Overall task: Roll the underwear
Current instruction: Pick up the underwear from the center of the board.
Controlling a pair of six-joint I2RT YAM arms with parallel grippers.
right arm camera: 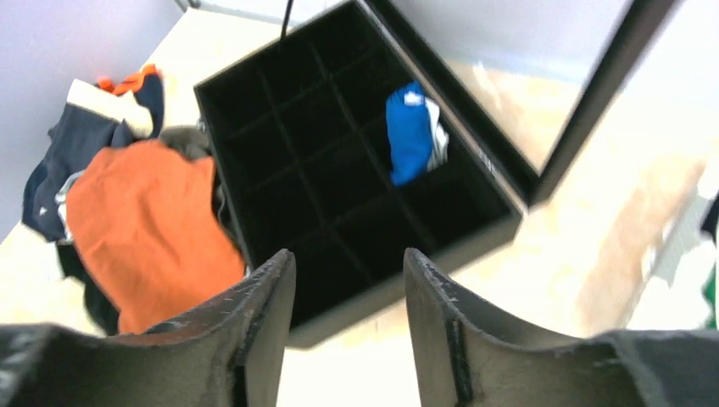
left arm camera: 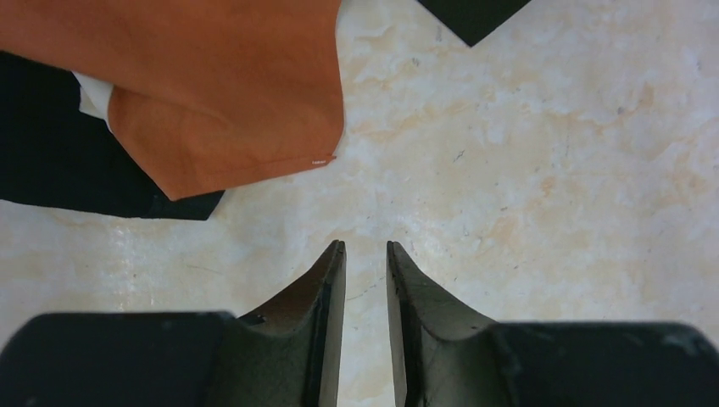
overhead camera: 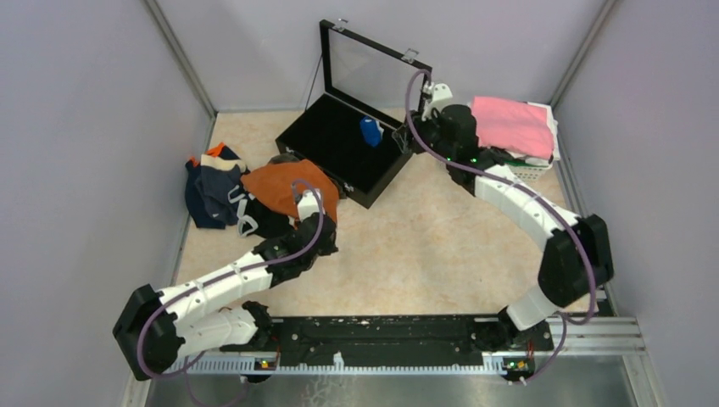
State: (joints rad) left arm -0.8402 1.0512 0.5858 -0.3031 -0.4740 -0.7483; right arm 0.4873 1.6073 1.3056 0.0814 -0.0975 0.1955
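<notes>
- The left gripper (left arm camera: 365,248) hangs low over bare table (overhead camera: 441,246), just beside the orange pair (left arm camera: 212,93). Its jaws stand at a narrow slit with nothing between them, probably lined up to take that pair's near corner.
- The right gripper (right arm camera: 348,254) hovers by the box (overhead camera: 326,157), jaws fairly wide and empty, looking down into the compartments.
- One blue roll (right arm camera: 411,131) sits in a compartment along the lid side. The other underwear lies in a pile (overhead camera: 222,193) at the left, with the orange pair on top and reaching the box's left corner.
- The lid (overhead camera: 373,68) stands upright. A pink cloth (overhead camera: 511,125) rests on a basket (overhead camera: 530,172) at far right.
- Dark pairs under the orange one may drag along.
</notes>
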